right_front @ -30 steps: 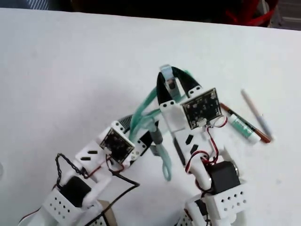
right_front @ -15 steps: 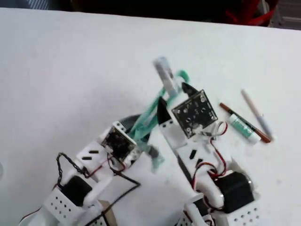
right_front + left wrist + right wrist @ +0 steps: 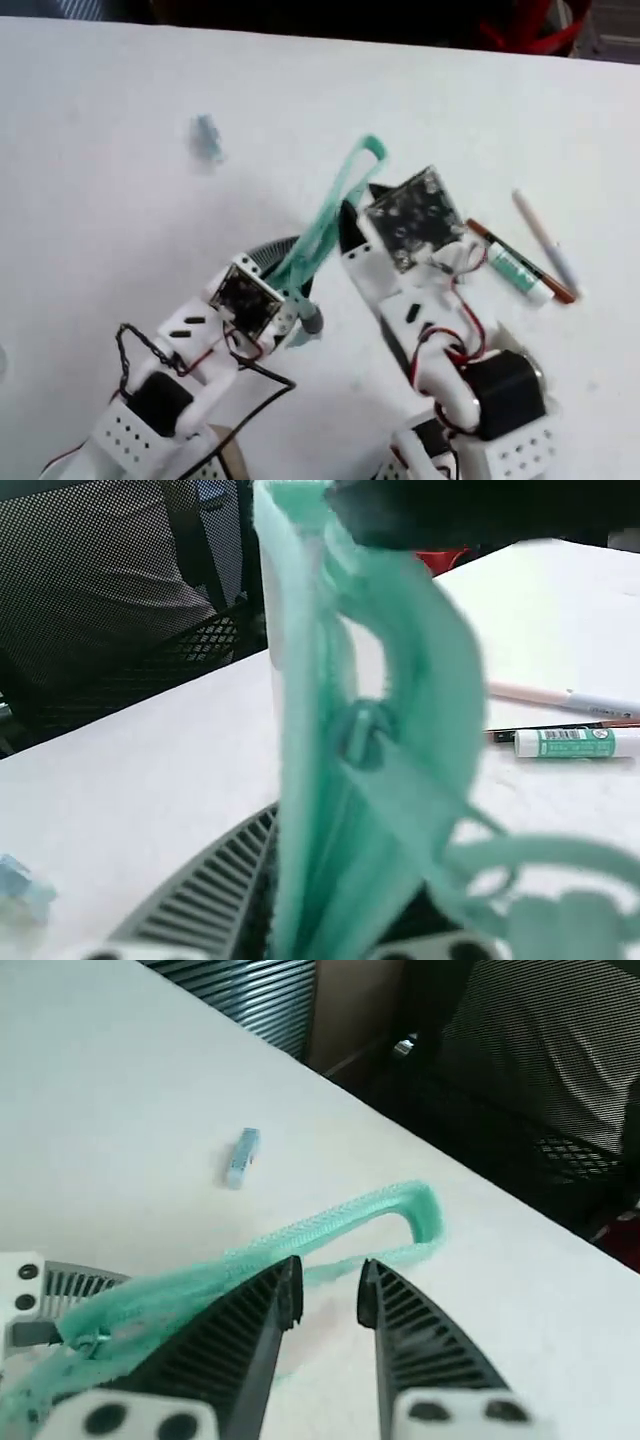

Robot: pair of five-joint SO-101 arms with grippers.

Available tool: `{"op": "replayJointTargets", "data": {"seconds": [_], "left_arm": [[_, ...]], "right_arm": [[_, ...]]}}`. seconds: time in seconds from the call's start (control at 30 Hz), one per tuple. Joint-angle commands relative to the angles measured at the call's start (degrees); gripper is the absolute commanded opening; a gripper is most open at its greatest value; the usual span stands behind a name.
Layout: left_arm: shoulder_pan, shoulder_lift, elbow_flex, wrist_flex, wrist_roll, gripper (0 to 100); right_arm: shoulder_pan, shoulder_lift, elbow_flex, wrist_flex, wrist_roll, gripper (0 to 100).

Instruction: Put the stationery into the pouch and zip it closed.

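Pouch [image 3: 330,215] held upright above the surface [image 3: 120,220], clamped at its lower end by the left pincer [image 3: 290,268]. Right pincer [image 3: 328,1272] stands narrowly parted and empty beside it. Eraser [image 3: 241,1155], pens [image 3: 547,248] and glue stick [image 3: 520,272] lie outside; loading and zipping remain.

The pouch [image 3: 335,205] is mint-green mesh, the small block [image 3: 207,137] pale blue, the glue stick [image 3: 520,272] white and green.
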Motion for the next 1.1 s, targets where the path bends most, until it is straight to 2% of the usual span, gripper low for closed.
{"op": "replayJointTargets", "data": {"seconds": [0.0,0.1,0.2,0.3,0.4,0.57,0.73,0.93,1.07], "left_arm": [[-0.75,-1.01,-4.66,0.09,0.7,2],[-1.8,-1.01,-6.07,0.18,0.62,2],[-5.14,-1.1,-11.52,3.52,0.88,2],[-10.68,-1.1,-20.84,8.97,0.97,2],[-17.36,-1.1,-29.45,13.98,0.7,2],[-33.45,-1.1,-36.92,15.91,0.62,2],[-52.18,-1.1,-39.74,15.56,0.53,2],[-62.9,-1.01,-36.4,15.47,-0.18,2],[-66.07,-1.01,-30.42,12.48,-3.69,2]], "right_arm": [[3.12,-0.84,-3.25,0.13,0.09,8.7],[6.46,-0.66,-3.25,0.13,-0.09,8.7],[11.56,-0.66,-3.25,-0.31,-4.13,8.7],[15.43,-0.57,-3.16,-1.89,-7.82,8.7],[15.08,-0.31,-2.73,-2.77,-8.26,8.7],[8.66,8.04,-0.35,-9.54,-8.18,8.7],[-0.75,28.53,-7.47,-12.18,-7.38,8.7],[-16.4,49.8,-20.13,-15.16,-4.48,8.8],[-19.65,63.43,-27.34,-23.16,-4.75,13.0]]}}
